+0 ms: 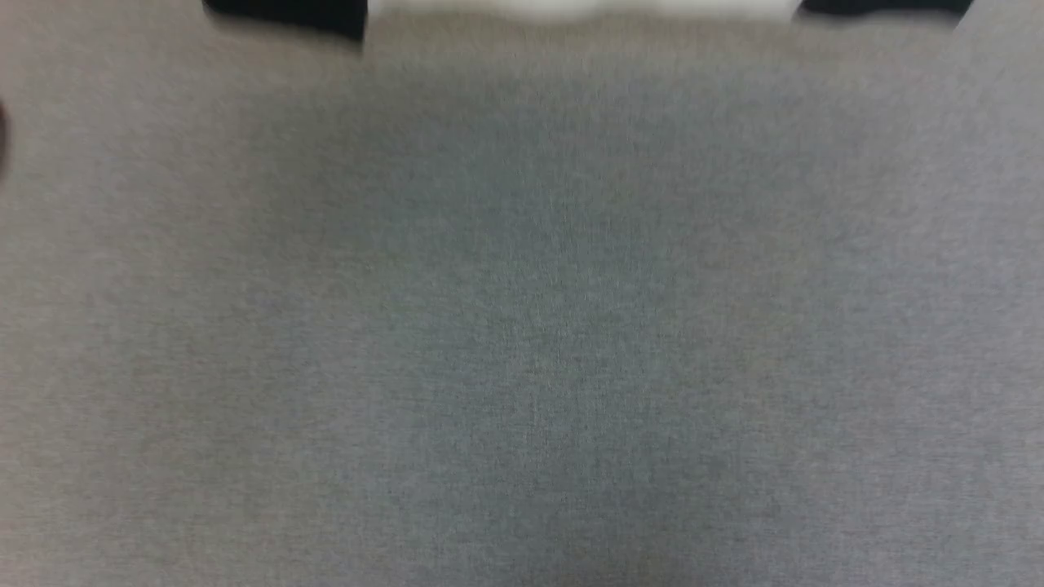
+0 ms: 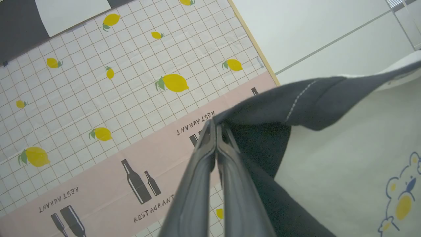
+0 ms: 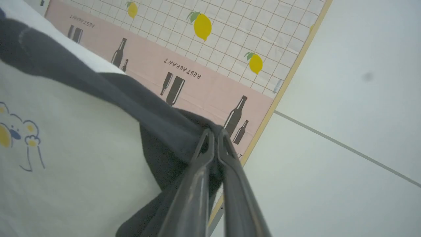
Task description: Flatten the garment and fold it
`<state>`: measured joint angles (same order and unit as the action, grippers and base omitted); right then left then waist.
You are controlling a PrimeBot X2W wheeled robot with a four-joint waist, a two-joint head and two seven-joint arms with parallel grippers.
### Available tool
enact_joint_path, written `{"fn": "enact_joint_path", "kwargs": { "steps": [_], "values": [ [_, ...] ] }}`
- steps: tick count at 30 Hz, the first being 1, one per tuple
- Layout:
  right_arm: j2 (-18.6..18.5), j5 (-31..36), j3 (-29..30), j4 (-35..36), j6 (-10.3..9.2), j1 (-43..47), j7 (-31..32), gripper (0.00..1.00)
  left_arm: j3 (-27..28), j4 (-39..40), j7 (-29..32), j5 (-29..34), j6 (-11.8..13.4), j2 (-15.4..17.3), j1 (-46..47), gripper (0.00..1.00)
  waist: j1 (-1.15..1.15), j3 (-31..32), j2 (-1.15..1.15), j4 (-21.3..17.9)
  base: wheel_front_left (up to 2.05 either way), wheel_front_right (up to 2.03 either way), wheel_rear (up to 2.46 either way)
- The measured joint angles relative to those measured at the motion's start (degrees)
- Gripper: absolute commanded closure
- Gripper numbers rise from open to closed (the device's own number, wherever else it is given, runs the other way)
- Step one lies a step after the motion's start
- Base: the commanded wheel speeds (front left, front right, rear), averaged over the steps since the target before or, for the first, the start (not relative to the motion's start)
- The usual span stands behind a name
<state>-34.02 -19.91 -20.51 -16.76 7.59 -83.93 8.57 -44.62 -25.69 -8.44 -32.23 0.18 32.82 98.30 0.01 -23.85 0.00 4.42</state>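
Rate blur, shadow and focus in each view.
Head view: blurred throughout, white shirt with black sleeves smeared at top, dim patch mid grey cloth surface. Left wrist view: crisp lemon-print tablecloth, evenly lit. Right wrist view: sharp, dark smudge upper right.

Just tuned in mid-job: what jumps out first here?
The left gripper and the right gripper are each shut on black fabric of the shirt, in the middle of their own wrist views. The shirt's white body with a blue and yellow bear print spreads beside them. Behind it lies a lemon-print tablecloth with a pink band of bottles.
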Motion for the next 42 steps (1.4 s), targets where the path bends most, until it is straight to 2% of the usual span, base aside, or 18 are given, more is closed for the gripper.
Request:
{"fn": "enact_joint_path", "kwargs": {
  "steps": [7, 13, 19, 23, 27, 35, 42],
  "values": [
    [2.7, 5.8, -1.8, -7.5, 0.00, -11.3, -4.0, 1.00, 1.6, -8.0, -3.0, 1.2, -1.4, -0.9, 7.7, 1.00, 0.00, -6.3, 0.00, -0.5, 0.00, 0.00, 0.00],
    [4.0, 6.2, -6.6, -12.9, 0.01, -11.6, -6.8, 1.00, 1.6, -12.8, -5.3, 0.9, -2.7, -1.8, 5.4, 1.00, 0.00, -9.6, 0.00, -0.6, 0.00, 0.00, 0.00],
    [3.1, 4.2, -11.8, -16.5, 0.01, -2.7, -12.5, 1.00, 1.8, -13.3, -6.1, -0.4, -3.1, -3.0, -7.8, 1.00, 0.00, -8.7, 0.00, -0.2, 0.00, 0.00, 0.00],
    [1.8, 2.5, -15.1, -16.6, 0.02, 4.6, -16.1, 1.00, 4.4, -7.4, -6.3, -0.4, -2.6, -2.2, -18.7, 1.00, -0.01, -6.3, 0.00, -0.2, 0.00, 0.00, 0.00],
    [-0.7, 0.4, -18.6, -14.4, 0.02, 14.7, -18.4, 1.00, 6.6, -0.4, -6.3, -0.6, -1.4, -1.5, -34.7, 1.00, -0.01, -2.6, 0.00, -0.5, 0.00, 0.00, 0.00],
    [-5.0, -3.0, -23.7, -7.0, 0.02, 37.6, -18.1, 1.00, 6.2, 8.4, -6.3, -2.0, 2.7, -0.3, -64.5, 1.00, -0.02, 5.8, 0.00, -1.0, 0.00, 0.00, 0.00],
    [-5.6, -5.5, -26.4, -3.7, 0.02, 53.9, -16.3, 1.00, 2.7, 10.6, -5.9, -3.6, 4.5, 1.6, -80.0, 1.00, -0.02, 13.0, 0.00, -1.7, 0.00, 0.00, 0.00]
  ]
}}
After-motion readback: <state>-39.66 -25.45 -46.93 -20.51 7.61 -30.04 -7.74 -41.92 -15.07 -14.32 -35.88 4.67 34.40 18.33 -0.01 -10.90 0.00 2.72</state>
